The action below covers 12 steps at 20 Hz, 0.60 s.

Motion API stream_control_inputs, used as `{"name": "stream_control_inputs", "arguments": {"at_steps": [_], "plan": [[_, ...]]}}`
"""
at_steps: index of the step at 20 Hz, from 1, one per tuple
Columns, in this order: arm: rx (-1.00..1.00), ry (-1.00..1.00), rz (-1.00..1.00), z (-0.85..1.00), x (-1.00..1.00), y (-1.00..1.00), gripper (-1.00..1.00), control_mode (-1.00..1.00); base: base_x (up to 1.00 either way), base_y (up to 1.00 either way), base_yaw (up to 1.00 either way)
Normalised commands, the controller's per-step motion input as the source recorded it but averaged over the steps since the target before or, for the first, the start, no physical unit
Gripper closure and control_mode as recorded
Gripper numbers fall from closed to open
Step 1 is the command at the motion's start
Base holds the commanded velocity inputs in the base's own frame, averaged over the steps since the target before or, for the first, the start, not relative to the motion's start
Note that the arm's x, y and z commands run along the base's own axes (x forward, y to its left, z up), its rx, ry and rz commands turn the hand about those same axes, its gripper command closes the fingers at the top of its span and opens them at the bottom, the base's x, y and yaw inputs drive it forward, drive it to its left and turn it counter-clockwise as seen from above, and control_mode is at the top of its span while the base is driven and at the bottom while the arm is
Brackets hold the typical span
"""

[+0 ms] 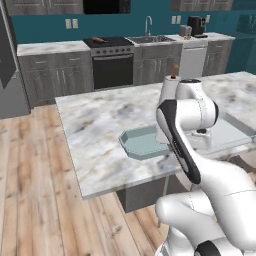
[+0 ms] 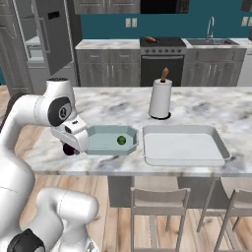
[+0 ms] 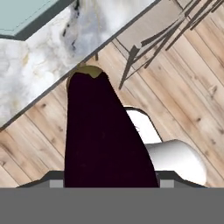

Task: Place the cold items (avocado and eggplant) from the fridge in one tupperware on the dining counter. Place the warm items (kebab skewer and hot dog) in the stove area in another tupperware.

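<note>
Eggplant (image 3: 103,131), clamped in my gripper (image 3: 105,181), fills the hand view's centre, hanging just off the counter (image 2: 123,110) edge. I'd carry it over the teal tupperware (image 2: 106,140) (avocado (image 2: 120,140) inside, frame centre-left) and lower before letting go.

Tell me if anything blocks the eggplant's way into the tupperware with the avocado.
Nothing visible does. The eggplant, held in the jaws, hangs just off the counter edge beside the open tupperware; only the avocado sits inside.
</note>
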Motion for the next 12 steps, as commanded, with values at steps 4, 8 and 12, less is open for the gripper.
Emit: {"name": "stream_control_inputs", "arguments": {"at_steps": [4, 8, 12], "plan": [[0.00, 0.00, 0.00, 0.00, 0.81, 0.02, 1.00, -1.00, 0.00, 0.00, 0.00], [0.00, 0.00, 0.00, -0.06, 1.00, 0.03, 1.00, -1.00, 0.00, 0.00, 0.00], [0.00, -0.04, 0.00, -0.12, 1.00, 0.00, 1.00, -1.00, 0.00, 0.00, 0.00]]}}
